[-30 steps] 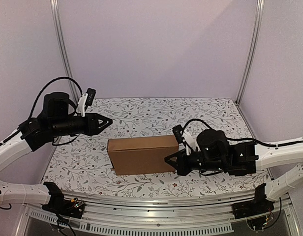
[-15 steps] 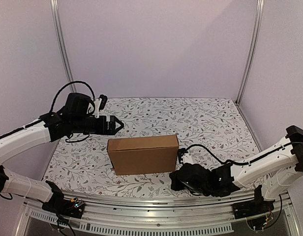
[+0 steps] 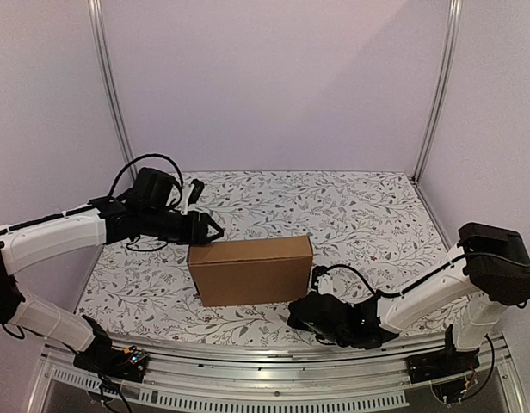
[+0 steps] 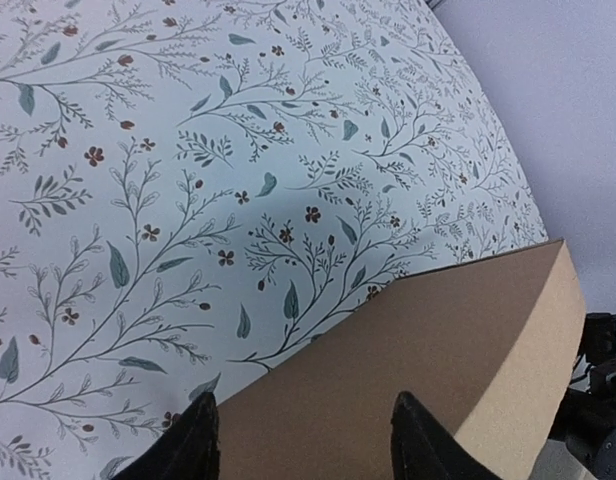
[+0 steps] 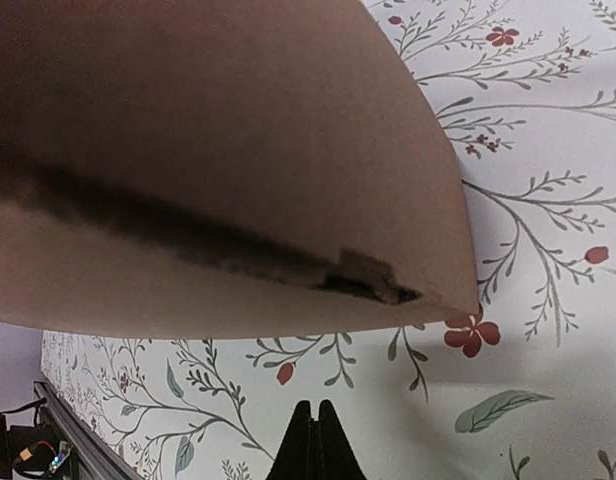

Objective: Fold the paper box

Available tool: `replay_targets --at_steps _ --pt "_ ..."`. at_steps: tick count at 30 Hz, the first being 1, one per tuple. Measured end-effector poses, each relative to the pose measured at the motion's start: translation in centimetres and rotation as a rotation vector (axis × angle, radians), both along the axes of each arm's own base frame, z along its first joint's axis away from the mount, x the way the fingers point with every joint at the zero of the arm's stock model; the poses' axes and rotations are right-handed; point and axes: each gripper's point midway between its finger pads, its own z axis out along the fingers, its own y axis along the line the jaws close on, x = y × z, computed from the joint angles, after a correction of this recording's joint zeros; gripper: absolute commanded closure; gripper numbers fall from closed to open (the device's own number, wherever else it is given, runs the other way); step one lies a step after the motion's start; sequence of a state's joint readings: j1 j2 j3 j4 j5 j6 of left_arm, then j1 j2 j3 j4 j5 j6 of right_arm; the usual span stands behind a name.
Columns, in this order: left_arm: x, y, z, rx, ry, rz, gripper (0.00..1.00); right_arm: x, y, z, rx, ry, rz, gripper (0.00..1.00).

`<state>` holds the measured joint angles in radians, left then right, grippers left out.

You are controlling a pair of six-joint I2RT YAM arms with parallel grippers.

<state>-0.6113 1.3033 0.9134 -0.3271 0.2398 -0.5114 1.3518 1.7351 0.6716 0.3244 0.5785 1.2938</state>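
Observation:
The paper box (image 3: 250, 269) lies folded shut as a flat brown cardboard block mid-table. My left gripper (image 3: 215, 232) hovers at its back left corner. In the left wrist view the left gripper (image 4: 308, 445) is open, its black fingertips (image 4: 200, 445) spread above the box top (image 4: 428, 360) with nothing between them. My right gripper (image 3: 292, 317) sits low on the table by the box's front right corner. Seen from the right wrist, the right gripper (image 5: 315, 440) is shut and empty, a little short of the box (image 5: 218, 150), whose front edge shows a dark slit (image 5: 368, 282).
A floral tablecloth (image 3: 360, 215) covers the table. Pale walls with metal posts (image 3: 433, 95) close in the back and sides. A metal rail (image 3: 265, 383) runs along the near edge. The right arm's cable (image 3: 355, 268) loops beside the box.
The left arm has swung right and down to the box's back left corner, and its jaws have opened. The right arm has dropped from beside the box to the table in front of it.

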Motion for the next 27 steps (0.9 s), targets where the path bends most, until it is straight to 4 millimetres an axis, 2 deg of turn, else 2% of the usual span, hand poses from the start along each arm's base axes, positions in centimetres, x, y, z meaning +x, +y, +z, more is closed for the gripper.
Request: replay_targets --at_steps 2,7,19,27 --pt "-0.2 -0.3 -0.2 -0.008 0.017 -0.013 0.52 0.7 0.5 -0.6 0.032 0.019 -0.018 1.0" --pt "-0.9 -1.2 0.0 -0.034 0.038 -0.05 0.56 2.8 1.5 -1.4 0.112 0.057 -0.055 1.0" --pt "-3.8 -4.2 0.4 -0.065 0.062 -0.166 0.71 7.0 4.7 -1.1 0.231 0.085 -0.087 1.0" --pt "-4.1 -5.5 0.2 -0.091 0.073 -0.185 0.77 10.5 6.3 -1.1 0.267 0.085 -0.108 1.0"
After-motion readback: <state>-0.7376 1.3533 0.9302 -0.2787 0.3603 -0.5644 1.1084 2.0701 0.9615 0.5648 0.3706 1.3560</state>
